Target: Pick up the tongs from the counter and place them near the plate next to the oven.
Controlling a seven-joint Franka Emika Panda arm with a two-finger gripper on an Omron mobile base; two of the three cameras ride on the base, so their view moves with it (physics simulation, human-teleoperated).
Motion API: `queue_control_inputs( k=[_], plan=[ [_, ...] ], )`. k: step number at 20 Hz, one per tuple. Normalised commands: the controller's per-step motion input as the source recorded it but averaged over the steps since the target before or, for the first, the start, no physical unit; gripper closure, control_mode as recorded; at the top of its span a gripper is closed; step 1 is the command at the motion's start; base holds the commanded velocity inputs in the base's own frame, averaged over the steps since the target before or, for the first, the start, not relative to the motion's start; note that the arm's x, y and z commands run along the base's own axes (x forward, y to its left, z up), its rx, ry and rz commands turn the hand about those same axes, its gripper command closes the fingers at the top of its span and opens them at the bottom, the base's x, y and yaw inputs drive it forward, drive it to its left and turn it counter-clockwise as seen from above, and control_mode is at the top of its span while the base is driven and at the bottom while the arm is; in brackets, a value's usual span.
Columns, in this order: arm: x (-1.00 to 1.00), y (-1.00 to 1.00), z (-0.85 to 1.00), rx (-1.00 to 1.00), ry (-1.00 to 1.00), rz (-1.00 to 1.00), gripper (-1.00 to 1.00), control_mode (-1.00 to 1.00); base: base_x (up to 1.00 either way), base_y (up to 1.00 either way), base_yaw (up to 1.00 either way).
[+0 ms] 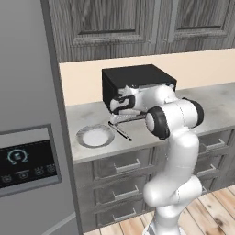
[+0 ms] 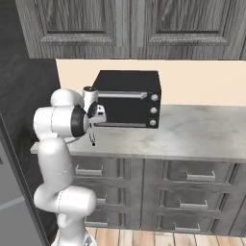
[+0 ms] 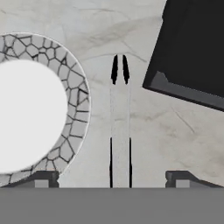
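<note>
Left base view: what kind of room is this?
A rendered kitchen, by the look of it: a black countertop oven sits on a marbled stone counter over drawer fronts, dark wall cabinets hang above, and a tall grey fridge with a display panel stands at the left.

Dark grey wood-grain wall cabinets [image 1: 137, 23] are hanging at my twelve o'clock, above a cream backsplash [image 2: 202, 81]. Below the worktop, grey drawers [image 2: 192, 187] with bar handles are running toward three o'clock. A tall grey fridge [image 1: 27, 137] is standing at my nine o'clock, its dark display panel [image 1: 25, 163] glowing. Light wooden floorboards [image 1: 215, 206] are showing underfoot.
</note>
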Motion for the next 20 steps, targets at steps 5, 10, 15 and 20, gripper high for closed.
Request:
queue_control_inputs(
  k=[5, 10, 15, 20],
  plan=[
    [-1.00, 0.00, 0.65, 0.00, -0.20, -0.11, -1.00, -1.00, 0.00, 0.00, 0.00],
    [-1.00, -0.09, 0.37, 0.00, -0.11, -0.15, -1.00, -1.00, 0.00, 0.00, 0.00],
    [-1.00, -0.20, 0.28, 0.00, -0.05, -0.16, -1.00, -1.00, 0.00, 0.00, 0.00],
    [-1.00, -0.22, 0.23, 0.00, -0.05, -0.12, -1.00, -1.00, 0.00, 0.00, 0.00]
  ],
)
